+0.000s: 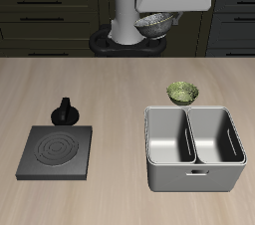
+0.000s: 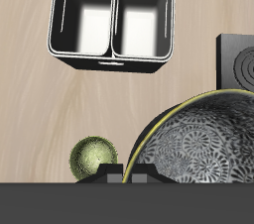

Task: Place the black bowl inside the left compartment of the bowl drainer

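Observation:
The black bowl hangs high above the back of the table, its pale patterned inside filling much of the wrist view. My gripper is shut on the bowl's rim, and the fingertips show only as a dark edge there. Nearer the table's front edge stands the grey bowl drainer, well below and in front of the held bowl. Its two deep compartments hold nothing, and a middle wall splits them.
An olive-green bowl sits just behind the drainer, also seen in the wrist view. A flat dark stove plate lies across the table from the drainer, with its black control knob behind it.

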### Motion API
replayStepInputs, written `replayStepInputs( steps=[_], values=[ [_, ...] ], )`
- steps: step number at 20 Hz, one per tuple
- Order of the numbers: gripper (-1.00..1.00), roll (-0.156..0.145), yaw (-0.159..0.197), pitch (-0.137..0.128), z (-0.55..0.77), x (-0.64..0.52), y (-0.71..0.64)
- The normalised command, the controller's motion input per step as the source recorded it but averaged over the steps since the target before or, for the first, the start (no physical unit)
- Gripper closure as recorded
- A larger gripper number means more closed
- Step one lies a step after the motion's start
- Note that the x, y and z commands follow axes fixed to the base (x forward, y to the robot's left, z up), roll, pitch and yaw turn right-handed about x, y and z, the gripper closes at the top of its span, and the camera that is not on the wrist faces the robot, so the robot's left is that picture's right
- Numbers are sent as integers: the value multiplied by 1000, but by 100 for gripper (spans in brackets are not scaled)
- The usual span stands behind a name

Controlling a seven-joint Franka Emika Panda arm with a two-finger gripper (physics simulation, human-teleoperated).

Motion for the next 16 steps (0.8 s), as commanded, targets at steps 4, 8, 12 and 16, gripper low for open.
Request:
replayStepInputs(
  steps=[4, 8, 12, 16],
  values=[
    [100, 2, 9, -2, 108, 189, 262],
    [100, -2, 19, -1, 121, 194, 218],
    [100, -7, 15, 1, 101, 207, 160],
    [100, -30, 20, 10, 54, 345, 122]
  ],
)
